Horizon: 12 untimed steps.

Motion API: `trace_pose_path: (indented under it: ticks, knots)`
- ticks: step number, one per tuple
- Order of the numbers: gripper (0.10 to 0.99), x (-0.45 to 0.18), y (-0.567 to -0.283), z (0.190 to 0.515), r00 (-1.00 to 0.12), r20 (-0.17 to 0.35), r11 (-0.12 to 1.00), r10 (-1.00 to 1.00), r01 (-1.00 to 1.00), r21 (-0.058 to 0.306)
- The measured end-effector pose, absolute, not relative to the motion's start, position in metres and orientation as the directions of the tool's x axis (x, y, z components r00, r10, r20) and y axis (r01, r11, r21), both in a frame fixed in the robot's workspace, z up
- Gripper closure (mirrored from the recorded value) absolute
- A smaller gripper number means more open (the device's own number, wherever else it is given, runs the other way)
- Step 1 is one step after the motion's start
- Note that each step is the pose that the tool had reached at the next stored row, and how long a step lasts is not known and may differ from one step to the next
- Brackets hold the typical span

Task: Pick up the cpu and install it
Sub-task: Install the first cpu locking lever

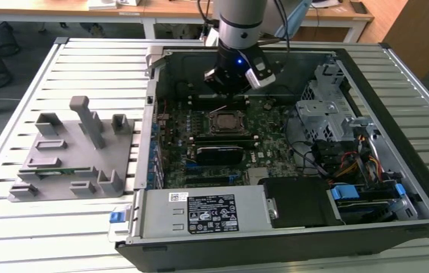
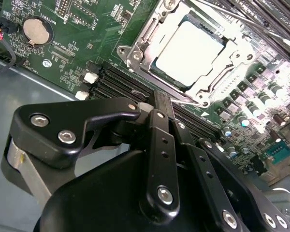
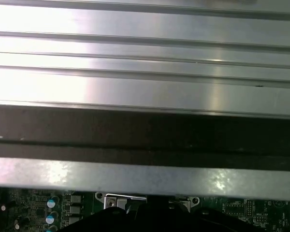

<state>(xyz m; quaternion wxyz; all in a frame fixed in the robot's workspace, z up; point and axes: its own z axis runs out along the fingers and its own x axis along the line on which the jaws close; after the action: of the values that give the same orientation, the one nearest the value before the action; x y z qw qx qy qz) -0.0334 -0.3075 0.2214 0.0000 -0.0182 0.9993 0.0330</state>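
Observation:
The cpu (image 2: 188, 52), a flat square chip with a silvery top, lies in the metal-framed socket (image 1: 225, 121) in the middle of the green motherboard (image 1: 263, 133). The board sits inside an open computer case (image 1: 396, 165). My gripper (image 1: 232, 91) hangs a little above the board, just past the socket's far side in the exterior view. In the second wrist view the black gripper (image 2: 157, 99) has its fingers drawn together with nothing between them. Its tips stand over the black memory slots (image 2: 113, 84) next to the socket and are apart from the cpu.
A black heatsink block (image 1: 218, 151) lies on the board on the near side of the socket. A grey fixture tray (image 1: 70, 153) rests on the slatted table at the exterior view's left. The power supply (image 1: 199, 213) and a drive cage (image 1: 328, 114) crowd the case.

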Motion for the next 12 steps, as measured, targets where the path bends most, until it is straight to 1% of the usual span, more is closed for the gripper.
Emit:
trace_pose_path:
  ticks: [12]
  knots:
    - [0.98,-0.027,-0.306,0.212,-0.999,-0.001,0.997,-0.037,-0.037,0.066]
